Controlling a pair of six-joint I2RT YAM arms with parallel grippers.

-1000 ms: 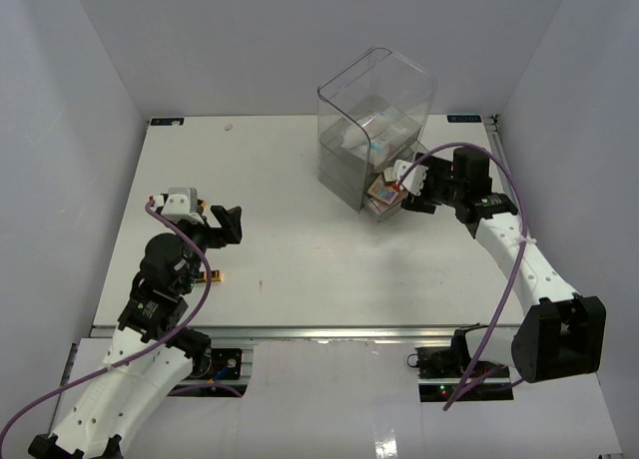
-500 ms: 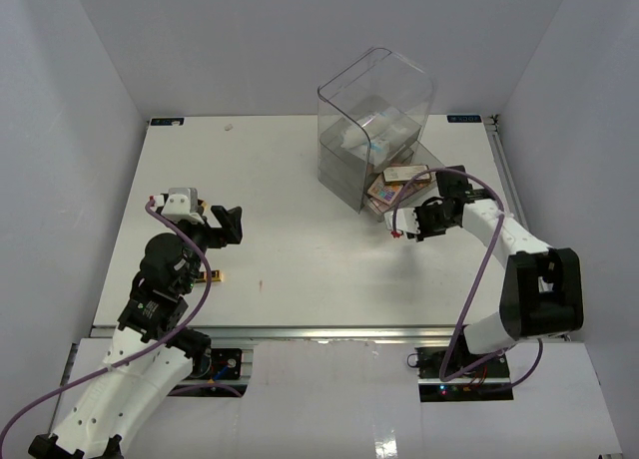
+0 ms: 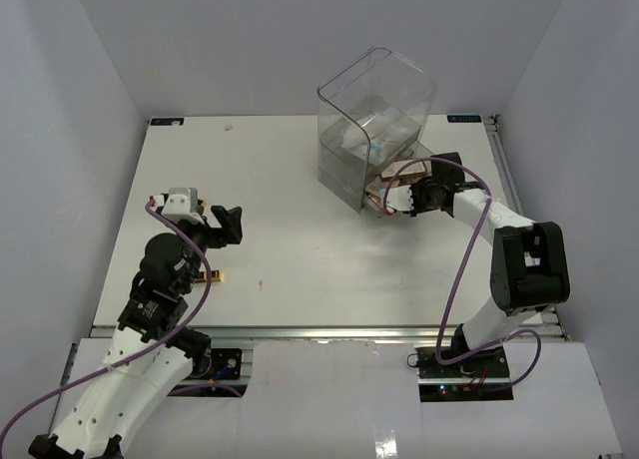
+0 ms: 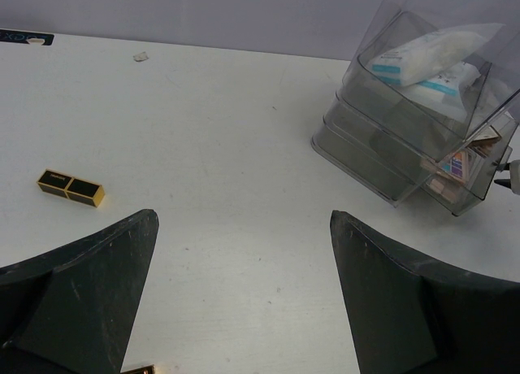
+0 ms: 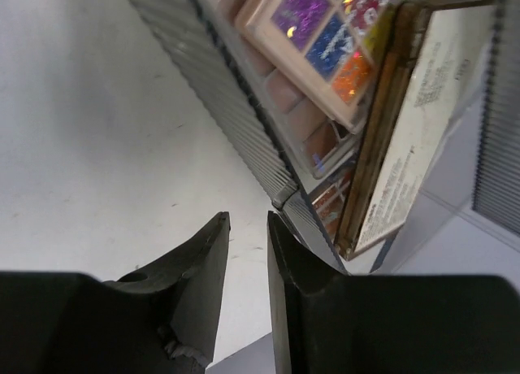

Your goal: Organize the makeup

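The clear drawer box (image 3: 371, 130) stands at the back right, with white-and-blue packets (image 4: 431, 57) in its upper drawer. Its bottom drawer (image 5: 244, 138) holds glittery eyeshadow palettes (image 5: 325, 32) and a brown palette box (image 5: 414, 122) lying label side up. My right gripper (image 3: 394, 198) sits low at that drawer's front corner. In the right wrist view the right gripper (image 5: 248, 218) has its jaws a narrow gap apart with nothing between them. A black-gold tube (image 4: 71, 189) lies on the table at the left. My left gripper (image 3: 218, 223) hovers wide open and empty (image 4: 244, 215).
Grey walls close in the white table (image 3: 300, 200) on three sides. A small white scrap (image 4: 140, 57) lies near the back edge. A gold edge (image 4: 138, 369) shows at the bottom of the left wrist view. The right arm's cable (image 3: 469, 249) loops over the table's right side.
My right gripper narrowed its jaws, pulled back from the drawer, then came in low against the drawer's front corner. The left arm has not moved.
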